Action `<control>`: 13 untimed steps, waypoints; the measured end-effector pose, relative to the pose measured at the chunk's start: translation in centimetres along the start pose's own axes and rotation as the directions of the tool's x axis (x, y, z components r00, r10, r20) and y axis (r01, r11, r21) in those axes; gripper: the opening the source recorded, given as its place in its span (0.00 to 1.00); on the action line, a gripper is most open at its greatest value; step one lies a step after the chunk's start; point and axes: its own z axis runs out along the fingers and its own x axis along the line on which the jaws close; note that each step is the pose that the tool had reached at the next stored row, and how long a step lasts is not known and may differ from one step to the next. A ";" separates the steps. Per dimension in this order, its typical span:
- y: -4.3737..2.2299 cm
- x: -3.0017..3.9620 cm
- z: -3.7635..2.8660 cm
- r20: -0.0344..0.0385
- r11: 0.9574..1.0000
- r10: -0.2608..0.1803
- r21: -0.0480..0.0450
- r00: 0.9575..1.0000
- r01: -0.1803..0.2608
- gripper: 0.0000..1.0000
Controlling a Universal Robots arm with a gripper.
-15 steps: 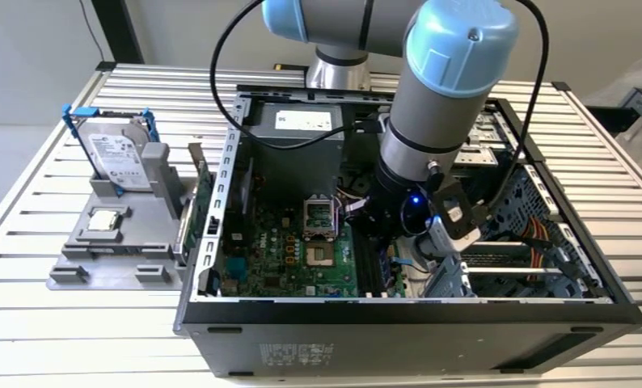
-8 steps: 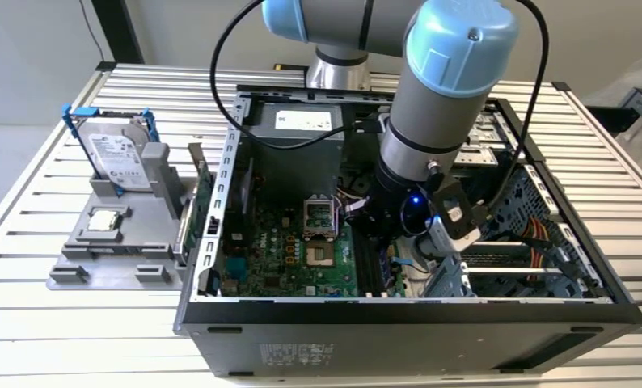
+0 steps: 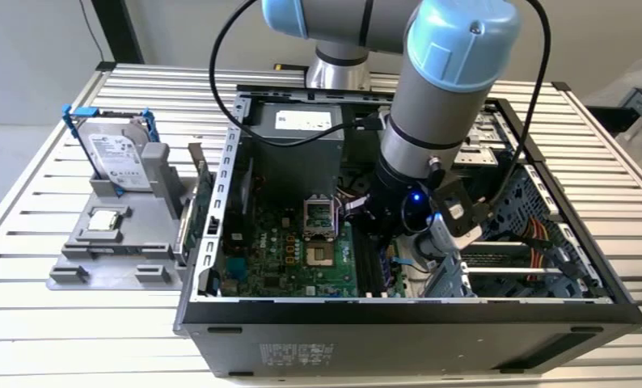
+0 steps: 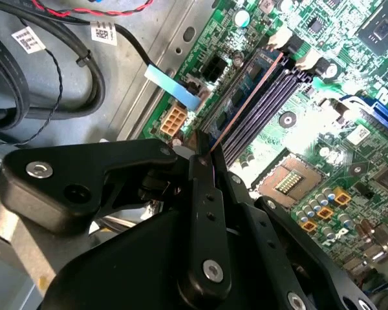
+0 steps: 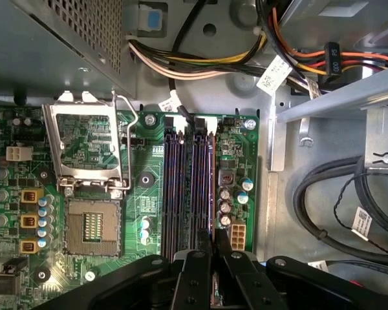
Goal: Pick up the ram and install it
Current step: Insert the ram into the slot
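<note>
exterior: high, far | wrist views: close, share memory slots [image 5: 187,187]

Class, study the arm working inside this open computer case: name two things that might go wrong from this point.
1. The ram stands edge-on over the black slots; a slight misalignment could jam it or stress the motherboard.
2. Loose cables lie close beside the gripper; they might snag.
</note>
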 end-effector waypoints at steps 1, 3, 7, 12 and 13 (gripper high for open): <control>0.00 0.02 0.00 0.000 1.000 0.002 0.000 1.000 -0.002 0.00; 0.01 0.04 -0.02 0.000 1.000 0.005 0.000 1.000 -0.005 0.00; 0.03 0.17 -0.02 0.000 1.000 0.012 0.000 1.000 -0.012 0.00; 0.12 0.23 0.00 0.000 1.000 0.018 0.000 1.000 -0.018 0.00; 0.12 0.24 0.01 0.000 1.000 0.019 0.000 1.000 -0.019 0.00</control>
